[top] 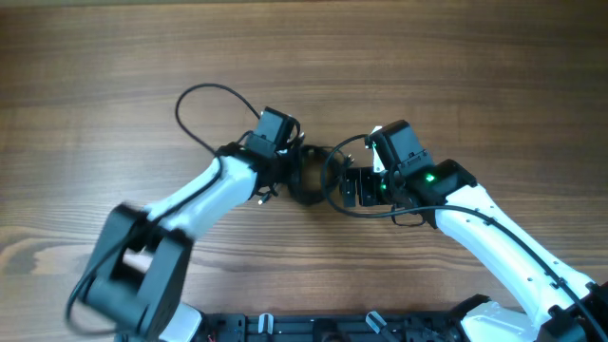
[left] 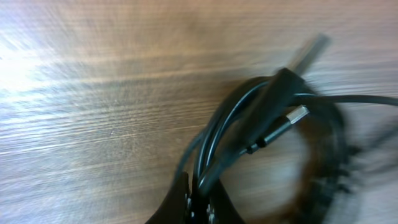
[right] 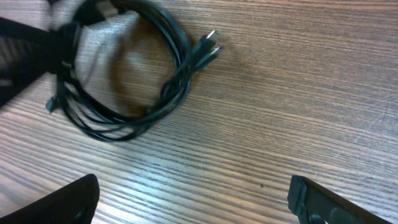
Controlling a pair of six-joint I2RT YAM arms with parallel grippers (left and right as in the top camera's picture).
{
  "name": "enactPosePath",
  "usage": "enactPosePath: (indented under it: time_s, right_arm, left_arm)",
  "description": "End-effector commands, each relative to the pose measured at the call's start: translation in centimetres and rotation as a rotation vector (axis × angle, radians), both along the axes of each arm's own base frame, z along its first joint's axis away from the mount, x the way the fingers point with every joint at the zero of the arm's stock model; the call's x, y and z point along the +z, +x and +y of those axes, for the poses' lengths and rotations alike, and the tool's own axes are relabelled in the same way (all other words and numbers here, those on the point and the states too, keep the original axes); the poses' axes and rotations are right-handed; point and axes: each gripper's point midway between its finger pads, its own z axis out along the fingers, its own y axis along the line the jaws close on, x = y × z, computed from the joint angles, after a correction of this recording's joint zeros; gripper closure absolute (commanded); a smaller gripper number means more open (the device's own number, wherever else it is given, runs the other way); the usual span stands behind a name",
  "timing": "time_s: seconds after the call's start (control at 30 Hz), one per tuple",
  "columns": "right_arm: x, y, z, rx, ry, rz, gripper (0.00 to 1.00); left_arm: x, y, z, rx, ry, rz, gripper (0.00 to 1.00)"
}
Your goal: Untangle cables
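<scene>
Cables (top: pixel 302 193) bundled as a small dark coil at the centre of the overhead frame, on a wooden table (top: pixel 475 57). We find the coil between the left gripper (top: pixel 290 157), entering from the lower left, and the right gripper (top: pixel 353 185), entering from the lower right. In the blurred left wrist view the coil fills the right half, with a silver-tipped plug (left: pixel 296 117) lying across it. Strands run down to the bottom edge, where the left gripper's jaws are pressed together on the cables. In the right wrist view the coil rests in the upper left, its two plug ends (right: pixel 210 48) pointing toward the upper right. The right gripper's fingers (right: pixel 68 199) stand spread at the lower corners, holding nothing, apart from the coil.
</scene>
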Motion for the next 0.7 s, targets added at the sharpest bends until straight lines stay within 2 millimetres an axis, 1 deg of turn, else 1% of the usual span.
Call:
enactPosePath:
  time_s: [0.0, 0.1, 0.17, 0.2, 0.27, 0.3, 0.33, 0.4, 0.47, 0.57, 0.67]
  right_arm:
    - [0.3, 0.8, 0.1, 0.041, -0.022, -0.039, 0.0]
    - [0.6, 1.2, 0.5, 0.06, -0.01, -0.061, 0.01]
    - [1.0, 1.5, 1.2, 0.075, 0.024, -0.076, 0.01]
    - [1.4, 1.6, 2.1, 0.103, 0.066, -0.088, 0.01]
    - [1.8, 1.7, 2.7, 0.125, 0.099, -0.1, 0.02]
    - [1.8, 1.8, 2.8, 0.126, 0.103, -0.105, 0.02]
    - [1.9, 1.9, 2.9, 0.127, 0.104, -0.109, 0.02]
    - [1.9, 1.9, 2.8, 0.128, 0.103, -0.109, 0.02]
    - [1.9, 1.9, 2.8, 0.128, 0.103, -0.109, 0.02]
    - [2.0, 2.0, 2.9, 0.129, 0.107, -0.116, 0.02]
    - [2.2, 1.8, 3.6, 0.176, 0.132, -0.12, 0.02]
  left_arm:
    - [8.2, 0.6, -0.8, -0.02, -0.12, -0.195, 0.96]
    - [12.7, 0.3, -0.6, -0.039, -0.161, -0.314, 0.91]
    - [14.5, 0.0, -0.5, -0.056, -0.172, -0.363, 0.91]
    - [15.3, -0.2, -0.3, -0.056, -0.176, -0.388, 0.91]
    - [16.1, -0.2, -0.1, -0.05, -0.18, -0.411, 0.93]
    - [16.4, -0.1, 0.2, -0.038, -0.171, -0.424, 0.96]
    - [16.7, 0.3, 0.6, -0.011, -0.159, -0.448, 0.96]
    - [18.2, 1.3, 1.2, 0.071, -0.201, -0.494, 0.96]
    - [19.8, 1.5, 1.0, 0.08, -0.264, -0.529, 0.96]
    - [23.2, 1.1, -0.2, 0.007, -0.393, -0.599, 0.96]
    - [24.2, 0.8, -0.2, 0.0, -0.41, -0.625, 0.96]
